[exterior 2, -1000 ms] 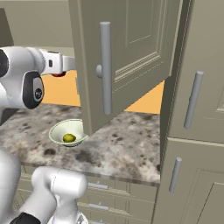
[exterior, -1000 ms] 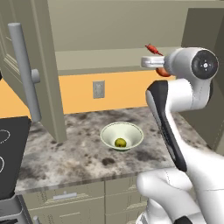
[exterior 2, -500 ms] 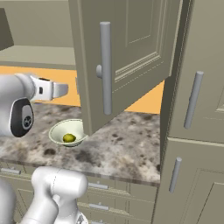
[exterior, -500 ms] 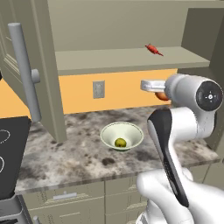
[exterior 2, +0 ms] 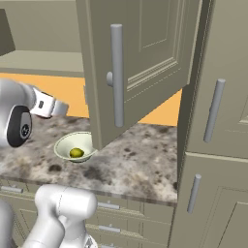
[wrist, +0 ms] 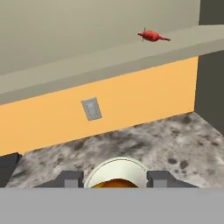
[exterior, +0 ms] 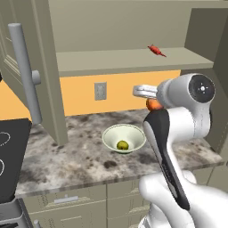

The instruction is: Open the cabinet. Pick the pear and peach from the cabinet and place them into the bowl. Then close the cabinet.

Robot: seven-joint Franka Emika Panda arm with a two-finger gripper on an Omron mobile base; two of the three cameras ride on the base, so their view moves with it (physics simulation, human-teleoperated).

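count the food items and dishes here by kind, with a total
pear: 1, lying in the bowl
peach: 1, at the gripper
red pepper-like item: 1, on the cabinet shelf
bowl: 1, on the counter
Total: 4

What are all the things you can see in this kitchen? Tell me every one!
cabinet: one, grey-beige, on the wall, both doors open
bowl: one, pale cream-green, on the counter
pear: one, yellow-green, inside the bowl
peach: one, orange, at the gripper, above the counter right of the bowl
red pepper: one, on the cabinet shelf
counter: one, speckled grey stone
outlet: one, grey, on the orange wall
stove: one, black, left of the counter
gripper: one, on the white arm, holding the peach
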